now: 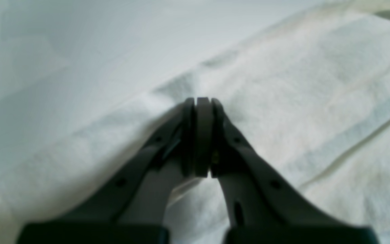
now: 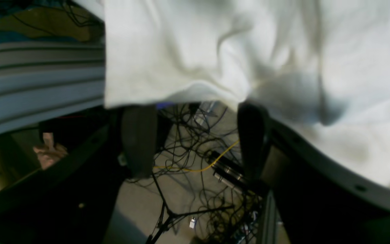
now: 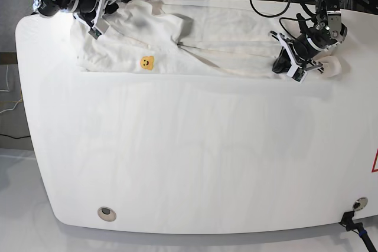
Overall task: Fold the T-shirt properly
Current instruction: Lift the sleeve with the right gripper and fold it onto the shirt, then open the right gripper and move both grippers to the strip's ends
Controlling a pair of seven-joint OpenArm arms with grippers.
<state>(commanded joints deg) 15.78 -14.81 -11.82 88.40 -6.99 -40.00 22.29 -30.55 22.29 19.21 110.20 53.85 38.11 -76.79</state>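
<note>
Landmark: bear mark (image 3: 147,63) on the shirt (image 3: 224,36). Shirt is lying bunched in a long band along the counter's (image 3: 177,151) edge nearest the arms, bear mark facing up near the band's outer edge. Front print isn't showing.

Left tool (image 3: 282,65) is sitting well right of the bear mark in the base view, over the shirt. Fingers are pressing together in the left wrist view; can't tell whether cloth is caught between them. Wrist view is blurry there.

Right tool (image 2: 196,139) is sitting up and left of the bear mark in the base view, near the shirt's end. Fingers are standing spread in the right wrist view, cloth running just past the tips; contact is hard to make out. Cables (image 2: 188,149) are showing between them, on the floor below. Both arms are getting cut off by the base view's top edge.
</note>
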